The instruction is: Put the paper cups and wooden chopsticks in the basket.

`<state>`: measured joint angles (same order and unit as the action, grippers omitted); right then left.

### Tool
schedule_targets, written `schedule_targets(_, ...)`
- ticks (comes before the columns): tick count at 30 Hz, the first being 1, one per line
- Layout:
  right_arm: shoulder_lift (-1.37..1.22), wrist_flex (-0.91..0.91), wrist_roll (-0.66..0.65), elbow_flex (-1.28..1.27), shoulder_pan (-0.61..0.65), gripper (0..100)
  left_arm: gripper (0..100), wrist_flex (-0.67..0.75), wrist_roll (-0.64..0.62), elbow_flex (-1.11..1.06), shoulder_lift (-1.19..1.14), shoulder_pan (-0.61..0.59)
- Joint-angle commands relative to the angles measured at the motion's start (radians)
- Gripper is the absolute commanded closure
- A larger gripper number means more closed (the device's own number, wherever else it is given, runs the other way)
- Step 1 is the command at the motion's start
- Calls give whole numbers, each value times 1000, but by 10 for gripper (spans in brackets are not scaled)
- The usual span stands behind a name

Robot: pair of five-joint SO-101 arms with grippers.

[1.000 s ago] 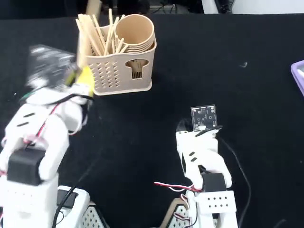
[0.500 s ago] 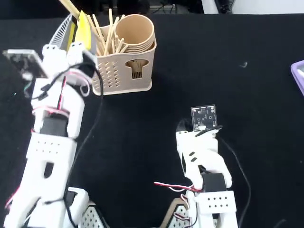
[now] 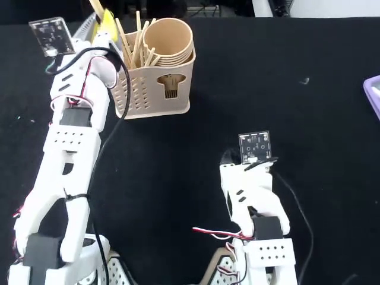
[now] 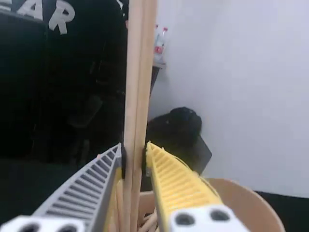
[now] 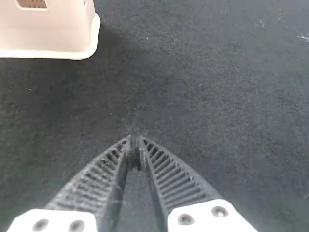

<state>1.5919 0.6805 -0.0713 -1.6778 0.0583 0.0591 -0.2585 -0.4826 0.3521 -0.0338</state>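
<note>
A beige perforated basket (image 3: 155, 89) stands at the table's back left. It holds a stack of paper cups (image 3: 170, 40) and several wooden chopsticks (image 3: 133, 41). My left gripper (image 3: 100, 25) hangs over the basket's left end, shut on a pair of wooden chopsticks (image 4: 137, 87) that stand upright between its grey and yellow fingers (image 4: 169, 183). A paper cup's rim (image 4: 241, 203) shows just beyond those fingers. My right gripper (image 5: 133, 152) is shut with nothing in it, low over bare black cloth near the table's middle, well in front of the basket (image 5: 48, 29).
Black cloth covers the table (image 3: 285, 89). A purple object (image 3: 374, 95) sits at the right edge. The right arm's body (image 3: 255, 202) stands at the front centre.
The left arm has swung back from the table's left side to over the basket's left end, carrying the chopsticks. The right arm has kept still.
</note>
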Motion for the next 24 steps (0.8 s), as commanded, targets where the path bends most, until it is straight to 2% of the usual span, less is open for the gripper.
schedule_targets(1,27,-28,3,8,-11,986,796,-189,-15,81,6,-7)
schedule_targets(6,27,-28,3,8,-11,986,789,-439,-9,208,54,-15)
schedule_targets(12,27,-28,3,8,-11,986,788,-779,-9,297,249,-13)
schedule_targets(16,27,-26,3,8,-11,985,880,-1083,-5,231,425,-15)
schedule_targets(19,27,-26,3,8,-12,986,977,-1275,130,145,594,-15)
schedule_targets(21,27,-28,2,13,-9,984,952,-1352,238,33,713,-15)
schedule_targets(24,28,-29,2,13,-5,983,946,-1370,385,-205,907,-15)
